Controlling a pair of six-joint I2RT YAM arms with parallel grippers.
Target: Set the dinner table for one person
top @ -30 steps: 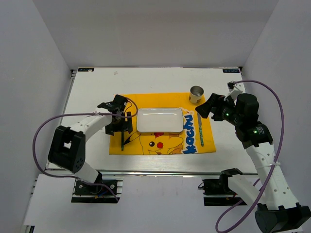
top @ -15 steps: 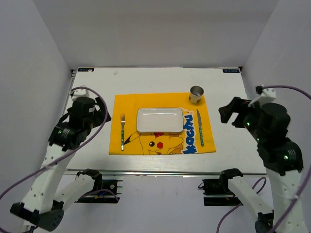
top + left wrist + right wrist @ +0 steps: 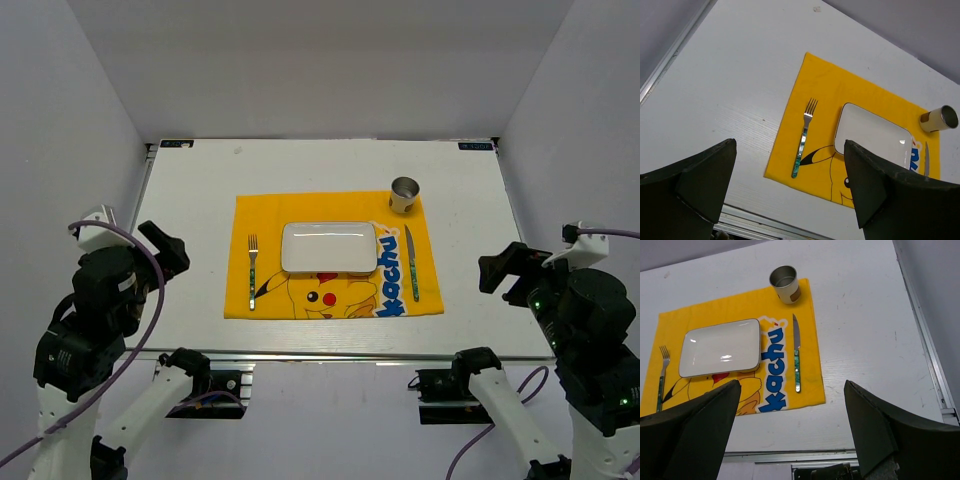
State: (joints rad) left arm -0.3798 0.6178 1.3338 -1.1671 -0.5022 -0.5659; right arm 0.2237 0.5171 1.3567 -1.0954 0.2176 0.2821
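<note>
The white dinner table (image 3: pixel 190 190) carries a yellow Pikachu placemat (image 3: pixel 333 292). On the mat lie a white rectangular plate (image 3: pixel 329 247), a fork (image 3: pixel 252 272) to its left, a knife (image 3: pixel 411 262) to its right and a metal cup (image 3: pixel 404 194) at the mat's far right corner. The same set shows in the left wrist view (image 3: pixel 874 136) and the right wrist view (image 3: pixel 720 347). My left gripper (image 3: pixel 165 248) is open and empty, raised high by the table's left front. My right gripper (image 3: pixel 505 270) is open and empty, raised high by the right front.
A metal rail (image 3: pixel 330 355) runs along the table's near edge, with the arm bases (image 3: pixel 200 380) below it. White walls enclose the table on the left, back and right. Purple cables (image 3: pixel 150 320) hang from both arms.
Both arms have pulled back from the placemat toward the near corners and risen high. The left gripper left the fork lying on the mat; the right moved away from the cup.
</note>
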